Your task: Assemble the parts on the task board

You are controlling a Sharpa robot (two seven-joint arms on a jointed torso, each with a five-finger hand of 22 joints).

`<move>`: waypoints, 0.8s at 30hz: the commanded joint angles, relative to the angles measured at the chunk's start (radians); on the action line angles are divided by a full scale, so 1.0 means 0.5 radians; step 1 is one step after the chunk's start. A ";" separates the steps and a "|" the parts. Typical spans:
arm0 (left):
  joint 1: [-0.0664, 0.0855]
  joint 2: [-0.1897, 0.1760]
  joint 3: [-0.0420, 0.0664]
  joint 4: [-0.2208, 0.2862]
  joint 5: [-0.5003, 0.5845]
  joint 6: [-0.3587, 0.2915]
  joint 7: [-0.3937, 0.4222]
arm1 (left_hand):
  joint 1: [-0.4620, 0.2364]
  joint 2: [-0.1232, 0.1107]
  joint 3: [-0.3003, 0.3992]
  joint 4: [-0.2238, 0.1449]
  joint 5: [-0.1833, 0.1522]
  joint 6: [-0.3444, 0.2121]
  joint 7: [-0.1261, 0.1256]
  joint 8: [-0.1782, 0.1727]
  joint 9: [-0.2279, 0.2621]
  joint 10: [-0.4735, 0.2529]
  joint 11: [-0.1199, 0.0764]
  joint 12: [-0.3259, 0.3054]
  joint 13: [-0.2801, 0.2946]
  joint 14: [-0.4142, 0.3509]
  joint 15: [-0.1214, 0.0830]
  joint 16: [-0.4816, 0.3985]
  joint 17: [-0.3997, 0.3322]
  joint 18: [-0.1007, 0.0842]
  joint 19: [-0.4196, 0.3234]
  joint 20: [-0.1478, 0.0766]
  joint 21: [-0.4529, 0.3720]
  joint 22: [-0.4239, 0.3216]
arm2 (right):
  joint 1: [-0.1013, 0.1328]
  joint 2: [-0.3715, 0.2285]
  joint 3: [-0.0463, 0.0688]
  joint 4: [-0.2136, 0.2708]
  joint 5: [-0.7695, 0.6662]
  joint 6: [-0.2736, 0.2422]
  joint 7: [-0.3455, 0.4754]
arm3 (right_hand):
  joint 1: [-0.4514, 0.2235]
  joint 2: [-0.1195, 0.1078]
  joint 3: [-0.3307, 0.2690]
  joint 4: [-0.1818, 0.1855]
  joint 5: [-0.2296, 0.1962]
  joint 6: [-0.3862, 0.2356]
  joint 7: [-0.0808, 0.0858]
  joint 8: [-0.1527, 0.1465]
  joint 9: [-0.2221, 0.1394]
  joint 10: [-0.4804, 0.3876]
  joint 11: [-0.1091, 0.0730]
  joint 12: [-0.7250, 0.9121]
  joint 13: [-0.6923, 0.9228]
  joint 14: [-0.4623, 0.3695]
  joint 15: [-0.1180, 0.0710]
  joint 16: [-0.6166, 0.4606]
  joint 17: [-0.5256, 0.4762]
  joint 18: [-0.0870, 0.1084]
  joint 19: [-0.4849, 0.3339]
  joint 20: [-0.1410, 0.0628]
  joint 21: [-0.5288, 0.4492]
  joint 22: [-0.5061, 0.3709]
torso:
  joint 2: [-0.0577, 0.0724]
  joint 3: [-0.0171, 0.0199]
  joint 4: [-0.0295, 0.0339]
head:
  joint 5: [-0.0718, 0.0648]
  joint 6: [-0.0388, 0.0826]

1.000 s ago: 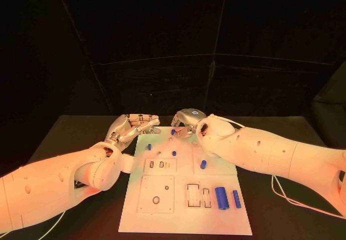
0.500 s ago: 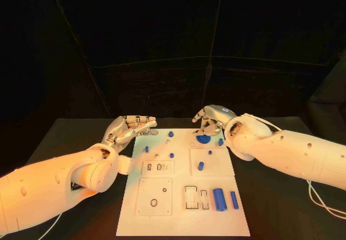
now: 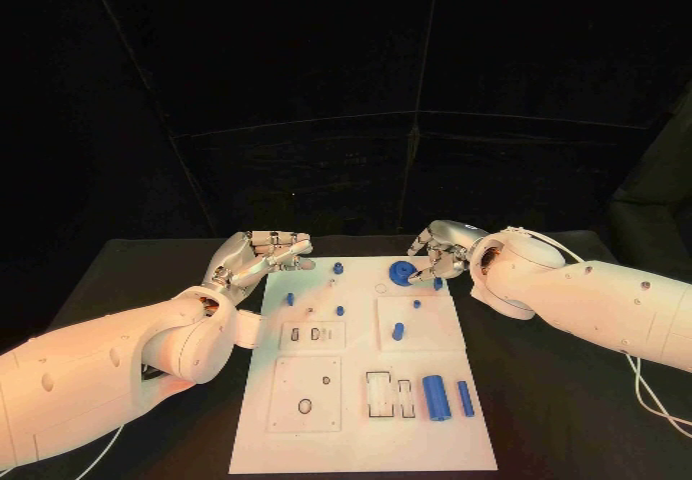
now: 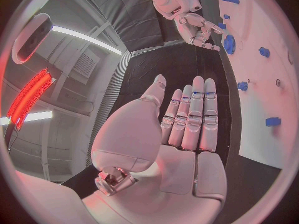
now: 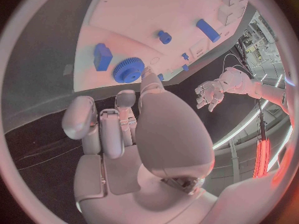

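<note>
The white task board (image 3: 361, 400) lies in the middle of the table. A blue gear (image 3: 401, 272) lies flat at its far end, also seen in the right wrist view (image 5: 128, 69). My right hand (image 3: 440, 256) hovers just right of the gear, its fingers loosely bent and its thumb tip beside the gear's rim, holding nothing. A small blue block (image 5: 102, 56) sits close by the gear. My left hand (image 3: 263, 255) is held above the board's far left corner with its fingers (image 4: 194, 119) straight and nothing in them.
Small blue pegs (image 3: 339, 268) (image 3: 290, 298) (image 3: 398, 332) dot the board's far half. A thick blue cylinder (image 3: 436, 397) and a thinner blue bar (image 3: 464, 398) lie at the near right, beside rectangular slots (image 3: 384, 393). Black table surrounds the board.
My right hand has moved from the middle of the board's far edge out to the right, and the blue gear has come out from under it onto the board. The left hand has stayed put.
</note>
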 commanded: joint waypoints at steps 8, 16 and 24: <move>0.002 0.009 0.002 -0.009 -0.011 0.035 0.008 | -0.001 0.015 0.001 -0.012 -0.003 0.011 0.003 -0.007 0.002 0.015 -0.003 -0.006 0.000 -0.003 0.014 -0.013 0.004 0.013 0.004 0.004 -0.006 -0.003 | 0.004 0.058 0.002 -0.073 0.022 0.153 -0.076 | 0.022 0.043 0.014 0.000 0.066 -0.017 0.007 0.035 0.003 0.083 0.009 0.348 0.379 0.121 0.024 0.049 0.111 -0.040 0.024 0.011 0.048 0.068 | 0.001 -0.0034 0.002 | -0.002 -0.001; 0.001 0.014 0.002 -0.014 -0.011 0.037 0.007 | -0.001 0.015 0.001 -0.012 -0.003 0.011 0.003 -0.007 0.002 0.015 -0.003 -0.006 0.000 -0.003 0.014 -0.013 0.004 0.013 0.004 0.004 -0.006 -0.003 | 0.004 0.091 0.002 -0.084 0.020 0.154 -0.065 | 0.018 0.075 0.021 -0.013 0.072 -0.001 0.005 0.056 0.005 0.129 0.009 0.487 0.531 0.127 0.025 0.065 0.149 -0.045 0.033 0.013 0.069 0.101 | 0.003 -0.0038 0.004 | 0.001 -0.006; 0.001 0.016 0.001 -0.017 -0.011 0.038 0.006 | -0.001 0.015 0.001 -0.012 -0.003 0.011 0.003 -0.007 0.002 0.015 -0.003 -0.006 0.000 -0.003 0.014 -0.013 0.004 0.013 0.004 0.004 -0.006 -0.003 | 0.004 0.110 0.002 -0.111 0.019 0.169 -0.074 | 0.014 0.102 0.025 -0.023 0.070 0.013 0.003 0.071 0.006 0.156 0.008 0.561 0.612 0.131 0.025 0.075 0.175 -0.049 0.041 0.014 0.084 0.126 | 0.004 -0.0038 0.001 | 0.002 -0.011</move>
